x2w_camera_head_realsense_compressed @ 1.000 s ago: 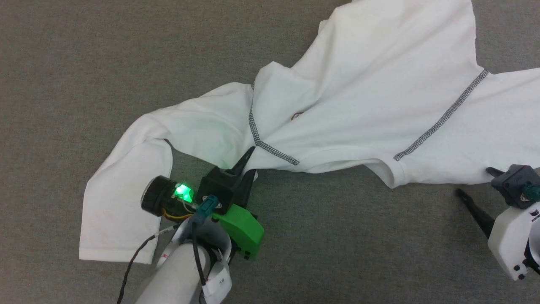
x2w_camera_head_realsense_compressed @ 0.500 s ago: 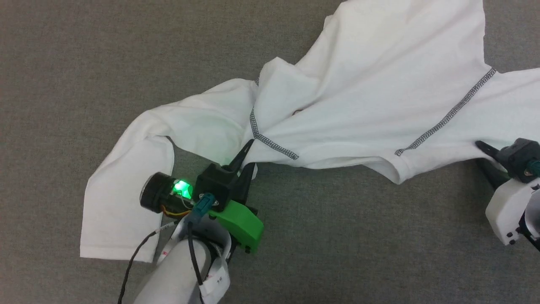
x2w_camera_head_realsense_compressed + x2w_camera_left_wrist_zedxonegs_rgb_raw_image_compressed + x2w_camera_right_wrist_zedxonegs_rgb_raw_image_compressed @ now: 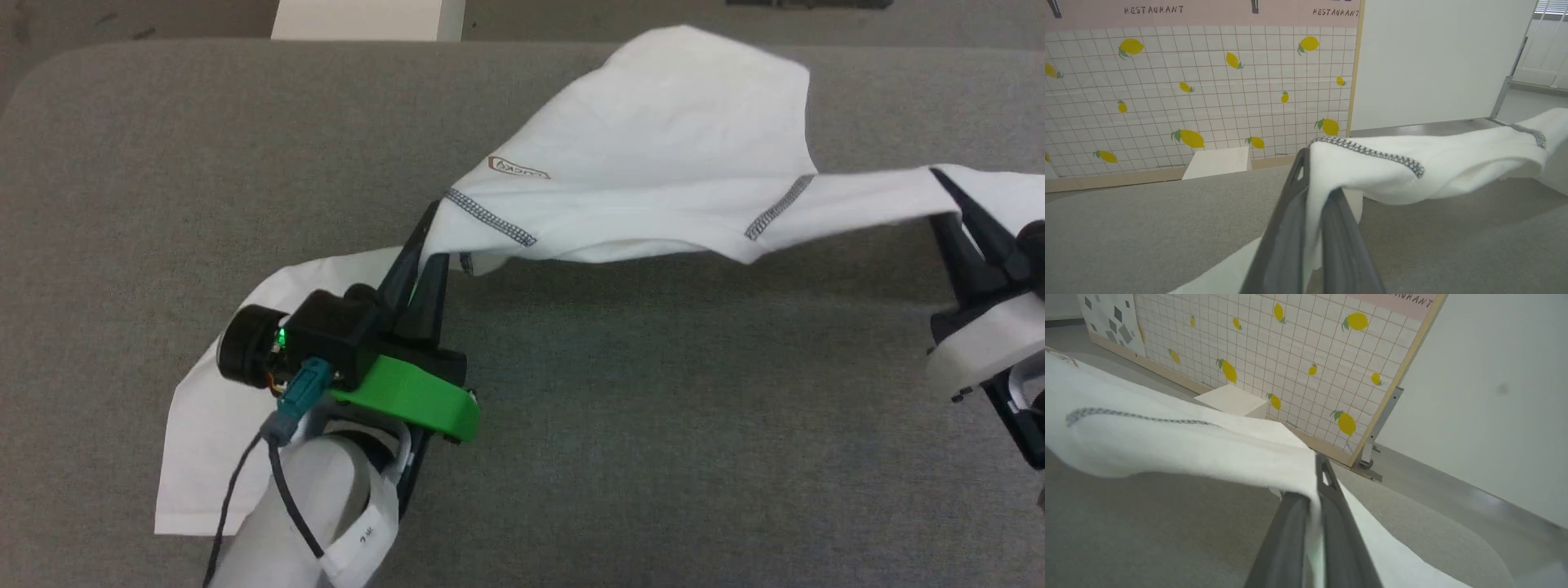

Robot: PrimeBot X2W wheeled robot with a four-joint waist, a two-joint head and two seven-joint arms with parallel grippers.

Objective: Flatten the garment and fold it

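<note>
Farther back, white box (image 3: 367, 18) beyond garment (image 3: 669, 155)

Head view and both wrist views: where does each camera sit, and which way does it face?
Head view: on the head, looking down at the grey surface; the left gripper and right gripper each pinch the garment.
Left wrist view: on the left wrist, looking along its fingers toward the lemon-patterned wall.
Right wrist view: on the right wrist, looking along its fingers toward that wall, obliquely.
Shared: both wrist views show the lifted garment, the wall and the white box.
</note>
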